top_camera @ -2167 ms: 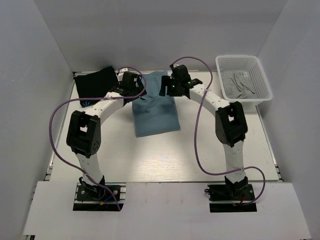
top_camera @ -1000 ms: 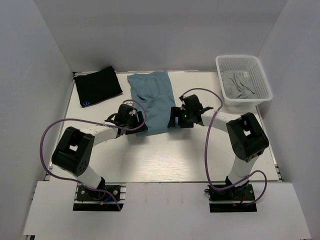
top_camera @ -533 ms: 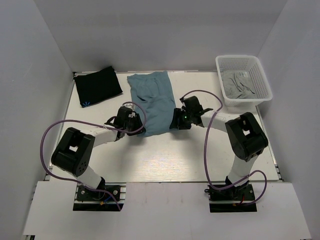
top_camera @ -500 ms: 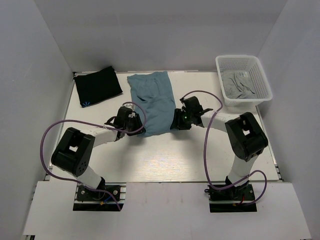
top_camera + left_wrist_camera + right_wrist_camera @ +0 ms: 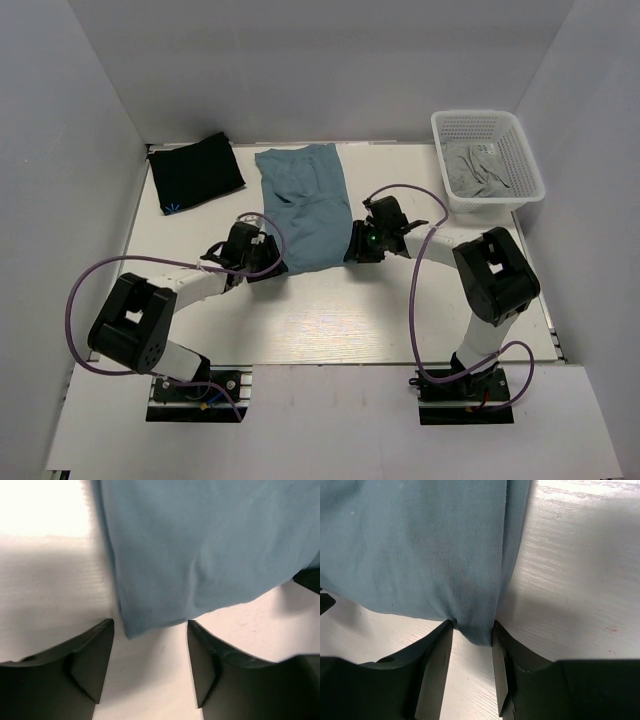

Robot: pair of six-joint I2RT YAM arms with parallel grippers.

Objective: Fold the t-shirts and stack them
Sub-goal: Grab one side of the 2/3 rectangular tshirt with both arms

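Two near corners of the teal t-shirt [image 5: 305, 205], spread toward 12 o'clock, sit between jaws: the left gripper [image 5: 150, 627] gapes wide, holding nothing; the right gripper [image 5: 472, 630] seemingly pinches cloth. Lifting now risks a one-sided drag and a skewed fold.

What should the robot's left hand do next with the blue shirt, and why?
Probably close the left gripper on the teal t-shirt's near corner. Its jaws stand open with that corner lying loose between them, while the right gripper seems to pinch the other near corner.
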